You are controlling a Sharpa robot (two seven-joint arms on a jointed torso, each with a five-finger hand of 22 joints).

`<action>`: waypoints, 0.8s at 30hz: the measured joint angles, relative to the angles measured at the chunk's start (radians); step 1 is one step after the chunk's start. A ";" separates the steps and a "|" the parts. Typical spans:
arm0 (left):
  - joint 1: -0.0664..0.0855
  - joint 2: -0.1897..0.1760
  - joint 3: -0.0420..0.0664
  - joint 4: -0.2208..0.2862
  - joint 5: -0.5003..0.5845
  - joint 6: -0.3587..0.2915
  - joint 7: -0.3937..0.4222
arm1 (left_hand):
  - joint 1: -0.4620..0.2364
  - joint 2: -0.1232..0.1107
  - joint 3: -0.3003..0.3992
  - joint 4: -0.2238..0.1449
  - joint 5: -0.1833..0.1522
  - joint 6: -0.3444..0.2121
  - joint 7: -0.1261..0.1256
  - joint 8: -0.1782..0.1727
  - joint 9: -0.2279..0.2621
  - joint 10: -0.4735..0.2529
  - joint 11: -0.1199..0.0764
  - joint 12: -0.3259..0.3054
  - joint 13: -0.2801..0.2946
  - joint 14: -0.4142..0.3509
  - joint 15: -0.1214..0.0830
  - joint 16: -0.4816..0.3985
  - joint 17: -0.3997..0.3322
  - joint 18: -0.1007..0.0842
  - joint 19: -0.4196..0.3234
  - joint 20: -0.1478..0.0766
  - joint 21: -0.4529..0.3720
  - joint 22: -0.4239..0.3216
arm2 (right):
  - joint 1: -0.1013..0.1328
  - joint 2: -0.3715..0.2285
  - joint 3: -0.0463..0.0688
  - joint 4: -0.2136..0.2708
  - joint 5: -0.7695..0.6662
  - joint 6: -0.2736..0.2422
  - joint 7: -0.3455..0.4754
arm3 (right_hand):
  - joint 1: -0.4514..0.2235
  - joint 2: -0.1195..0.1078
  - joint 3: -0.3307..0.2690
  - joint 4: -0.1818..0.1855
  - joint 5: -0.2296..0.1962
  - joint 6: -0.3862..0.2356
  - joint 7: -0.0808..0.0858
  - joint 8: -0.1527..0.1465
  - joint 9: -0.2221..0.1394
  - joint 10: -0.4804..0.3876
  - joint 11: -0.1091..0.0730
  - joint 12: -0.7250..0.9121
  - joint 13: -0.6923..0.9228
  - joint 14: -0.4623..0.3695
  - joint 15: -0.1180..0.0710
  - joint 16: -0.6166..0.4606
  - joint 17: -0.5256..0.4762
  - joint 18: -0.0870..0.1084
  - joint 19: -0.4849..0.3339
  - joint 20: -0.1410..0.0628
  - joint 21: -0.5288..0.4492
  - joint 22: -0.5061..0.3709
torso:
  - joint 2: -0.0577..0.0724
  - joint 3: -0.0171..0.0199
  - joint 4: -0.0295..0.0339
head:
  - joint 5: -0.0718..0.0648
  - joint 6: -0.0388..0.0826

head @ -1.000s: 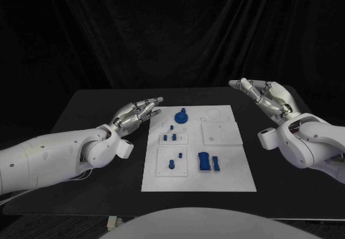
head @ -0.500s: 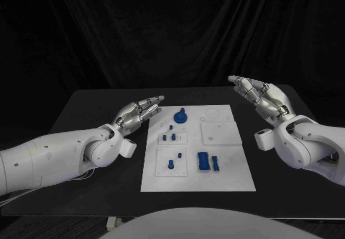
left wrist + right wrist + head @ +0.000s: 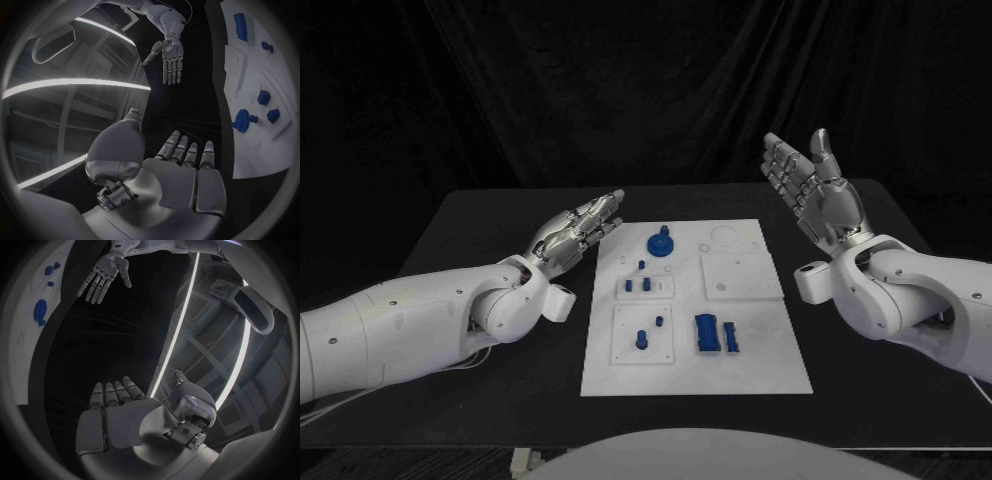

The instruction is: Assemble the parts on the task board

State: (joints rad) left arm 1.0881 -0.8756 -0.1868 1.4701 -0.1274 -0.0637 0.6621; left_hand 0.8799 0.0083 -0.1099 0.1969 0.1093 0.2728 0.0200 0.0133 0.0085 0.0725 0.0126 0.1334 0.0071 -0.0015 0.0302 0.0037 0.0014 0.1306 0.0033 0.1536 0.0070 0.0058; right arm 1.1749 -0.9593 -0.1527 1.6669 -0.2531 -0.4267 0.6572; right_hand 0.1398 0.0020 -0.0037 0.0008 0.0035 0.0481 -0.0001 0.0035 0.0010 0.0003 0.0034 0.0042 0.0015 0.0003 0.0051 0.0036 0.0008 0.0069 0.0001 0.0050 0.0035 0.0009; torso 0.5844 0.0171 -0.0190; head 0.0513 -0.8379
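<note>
The flat white plastic task board lies in the middle of the black worktop; small blue parts sit on it; a round blue part with a knob is near the far end; two little blue pegs stand below it; a small blue pin is on the near left square; two blue blocks stand side by side to its right. The silver left hand hangs just beside the board's left edge, fingers straight and apart, holding nothing; the silver right hand is lifted high past the board's far right corner, palm open, fingers spread, holding nothing.
</note>
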 measured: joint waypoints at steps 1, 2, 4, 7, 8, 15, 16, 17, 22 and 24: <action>-0.002 0.005 0.008 0.004 0.001 -0.014 -0.003 | -0.034 -0.001 0.006 -0.006 -0.004 -0.010 -0.003 -0.002 -0.001 -0.010 -0.002 -0.006 -0.001 0.002 -0.002 0.000 0.000 0.000 -0.001 -0.006 0.000 -0.001 | -0.012 0.017 0.016 -0.009 0.010 -0.013 -0.004 | -0.023 -0.001 0.001 -0.001 0.000 -0.028 0.000 0.000 0.000 0.000 0.000 -0.001 0.000 0.000 0.000 0.000 0.000 0.000 0.000 0.000 0.000 0.000 | -0.001 -0.0005 0.0007 | -0.002 0.011; -0.003 0.008 0.015 0.008 0.003 -0.027 -0.006 | -0.067 -0.002 0.010 -0.013 -0.008 -0.020 -0.006 -0.005 -0.002 -0.018 -0.004 -0.011 -0.002 0.002 -0.006 0.000 0.000 0.000 -0.004 -0.010 0.000 -0.001 | -0.021 0.032 0.029 -0.016 0.020 -0.026 -0.008 | -0.043 -0.001 0.001 -0.001 0.000 -0.039 0.000 0.000 0.000 0.000 0.000 -0.001 0.000 0.000 0.000 0.000 0.000 0.000 0.000 0.000 0.000 0.000 | -0.003 -0.0010 0.0012 | -0.004 0.021; -0.006 0.015 0.030 0.015 0.007 -0.058 -0.013 | -0.130 -0.004 0.022 -0.030 -0.022 -0.040 -0.010 -0.005 -0.004 -0.034 -0.006 -0.020 -0.003 0.000 -0.011 0.000 0.000 -0.010 0.000 -0.020 0.000 -0.002 | -0.043 0.064 0.058 -0.033 0.043 -0.057 -0.017 | -0.115 -0.002 0.001 -0.001 0.000 -0.044 0.000 0.000 0.000 0.000 0.000 -0.001 0.000 0.000 0.000 0.000 0.000 0.000 0.000 0.000 0.000 0.000 | -0.006 -0.0026 0.0030 | -0.010 0.046; -0.012 0.029 0.059 0.028 0.016 -0.126 -0.026 | -0.216 -0.005 0.053 -0.049 -0.053 -0.067 -0.013 -0.005 -0.005 -0.046 -0.009 -0.034 -0.004 0.003 -0.015 0.000 -0.001 -0.016 -0.004 -0.035 0.000 -0.003 | -0.076 0.115 0.099 -0.058 0.089 -0.117 -0.038 | -0.131 -0.001 0.001 -0.001 0.000 -0.044 0.000 0.000 0.000 0.000 0.000 -0.001 -0.001 0.000 0.000 0.000 0.000 0.000 0.000 0.000 0.000 0.000 | -0.012 -0.0052 0.0058 | -0.019 0.091; -0.013 0.033 0.068 0.033 0.019 -0.149 -0.030 | -0.247 -0.006 0.062 -0.056 -0.062 -0.076 -0.014 -0.005 -0.005 -0.048 -0.009 -0.039 -0.004 0.000 -0.018 0.000 -0.001 -0.016 -0.001 -0.039 0.000 -0.003 | -0.084 0.127 0.108 -0.064 0.103 -0.135 -0.045 | -0.134 -0.003 0.001 -0.001 0.000 -0.044 0.000 0.000 0.000 0.000 0.000 -0.001 -0.001 0.000 0.000 0.000 0.000 0.000 0.000 0.000 0.000 0.000 | -0.014 -0.0061 0.0069 | -0.022 0.105; -0.026 0.068 0.137 0.068 0.052 -0.365 -0.072 | -0.407 -0.008 0.097 -0.091 -0.091 -0.125 -0.018 -0.009 -0.007 -0.060 -0.014 -0.101 -0.006 0.004 -0.022 0.000 0.000 -0.071 -0.003 -0.090 0.000 -0.004 | -0.121 0.178 0.150 -0.095 0.196 -0.257 -0.092 | -0.134 -0.003 0.001 -0.001 0.000 -0.044 0.000 0.000 0.000 0.000 0.000 -0.001 -0.001 0.000 0.000 0.000 0.000 0.000 0.000 0.000 0.000 0.000 | -0.029 -0.0127 0.0138 | -0.042 0.196; -0.028 0.072 0.145 0.072 0.057 -0.393 -0.077 | -0.427 -0.008 0.100 -0.094 -0.095 -0.132 -0.019 -0.009 -0.007 -0.060 -0.014 -0.105 -0.006 0.004 -0.021 0.000 0.000 -0.087 -0.004 -0.100 0.000 -0.004 | -0.122 0.180 0.151 -0.096 0.203 -0.267 -0.096 | -0.134 -0.003 0.001 -0.001 0.000 -0.044 0.000 0.000 0.000 0.000 0.000 -0.001 -0.001 0.000 0.000 0.000 0.000 0.000 0.000 0.000 0.000 0.000 | -0.031 -0.0132 0.0146 | -0.044 0.204; -0.029 0.075 0.151 0.076 0.061 -0.419 -0.083 | -0.444 -0.008 0.102 -0.096 -0.098 -0.135 -0.021 -0.009 -0.007 -0.063 -0.013 -0.111 -0.006 0.004 -0.021 0.000 0.000 -0.086 -0.003 -0.108 0.000 -0.004 | -0.123 0.180 0.151 -0.096 0.209 -0.275 -0.099 | -0.134 -0.003 0.001 -0.001 0.000 -0.044 0.000 0.000 0.000 0.000 0.000 -0.001 0.000 0.000 0.000 0.000 0.000 0.000 0.000 0.000 0.000 0.000 | -0.033 -0.0139 0.0155 | -0.046 0.213; -0.034 0.088 0.176 0.090 0.084 -0.543 -0.109 | -0.526 -0.008 0.105 -0.141 -0.099 -0.159 -0.019 -0.009 -0.007 -0.066 -0.012 -0.119 -0.006 0.004 -0.021 0.000 0.000 -0.102 -0.003 -0.131 -0.004 -0.004 | -0.123 0.180 0.152 -0.097 0.231 -0.302 -0.112 | -0.134 -0.003 0.001 -0.001 0.000 -0.044 0.000 0.000 0.000 0.000 0.000 -0.001 0.000 0.000 0.000 0.000 0.000 0.000 0.000 0.000 0.000 0.000 | -0.038 -0.0160 0.0178 | -0.051 0.234; -0.035 0.091 0.180 0.093 0.089 -0.573 -0.116 | -0.550 -0.008 0.107 -0.155 -0.103 -0.166 -0.020 -0.009 -0.007 -0.066 -0.012 -0.124 -0.006 0.004 -0.021 0.000 0.000 -0.102 -0.004 -0.134 -0.004 -0.004 | -0.123 0.180 0.152 -0.097 0.235 -0.307 -0.115 | -0.134 -0.003 0.001 -0.001 0.000 -0.044 0.000 0.000 0.000 0.000 0.000 -0.001 0.000 0.000 0.000 0.000 0.000 0.000 0.000 0.000 0.000 0.000 | -0.038 -0.0162 0.0183 | -0.051 0.236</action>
State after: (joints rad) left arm 1.0528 -0.7849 -0.0064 1.5630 -0.0381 -0.6366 0.5459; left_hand 0.3300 0.0005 -0.0030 0.0423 0.0065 0.1068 -0.0003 0.0048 0.0011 0.0069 0.0002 0.0096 0.0010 0.0021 0.0087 0.0037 0.0011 0.0289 -0.0008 0.0192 0.0034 0.0015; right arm 1.0520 -0.7796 -0.0011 1.5694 -0.0176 -0.7338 0.5421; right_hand 0.0063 -0.0011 -0.0026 -0.0001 0.0035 0.0039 -0.0002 0.0035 0.0011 0.0002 0.0035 0.0036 0.0011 0.0003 0.0052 0.0037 0.0010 0.0073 0.0001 0.0051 0.0035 0.0011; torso 0.5460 0.0009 -0.0007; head 0.0000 -0.6020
